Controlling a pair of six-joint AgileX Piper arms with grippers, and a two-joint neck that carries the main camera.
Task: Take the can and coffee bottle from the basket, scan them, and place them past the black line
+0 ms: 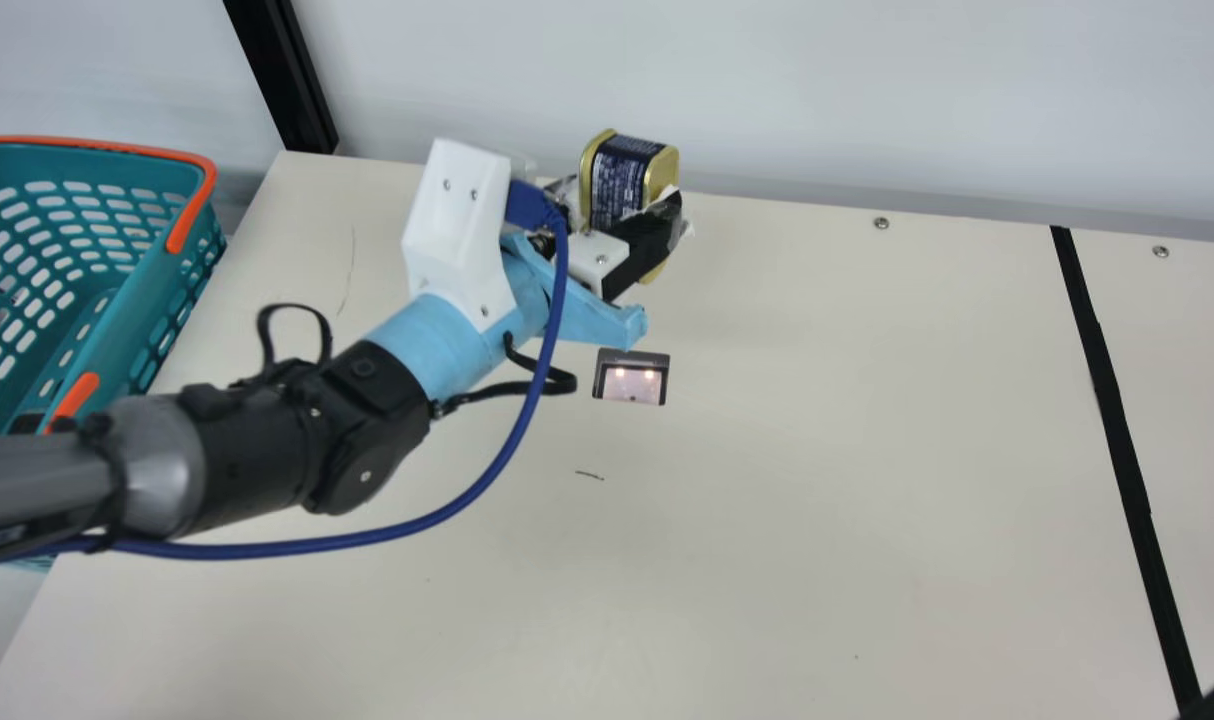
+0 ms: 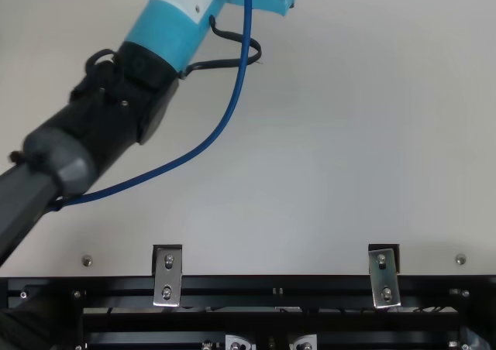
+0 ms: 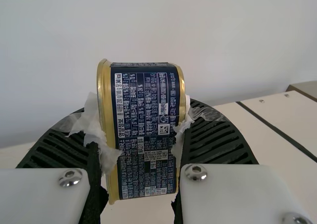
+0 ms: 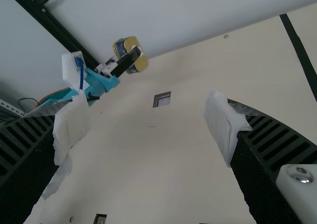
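In the main view my left gripper [image 1: 627, 225] is shut on the navy and gold can [image 1: 619, 180], held above the far part of the table behind the scanner window [image 1: 632, 378]. The left wrist view has the can [image 3: 146, 130] squeezed between both ribbed fingers of my left gripper [image 3: 141, 140], its printed side facing the camera. My right gripper [image 4: 148, 135] stands open in its wrist view, nothing between its fingers; farther off there, the can [image 4: 130, 53] hangs in the left gripper. The black line [image 1: 1117, 420] runs down the table's right part.
A teal basket [image 1: 132, 290] with orange trim stands at the left, beside the table [image 1: 817, 480]. The blue cable [image 1: 447, 515] loops below my left arm. A black post [image 1: 287, 80] rises by the table's far left corner.
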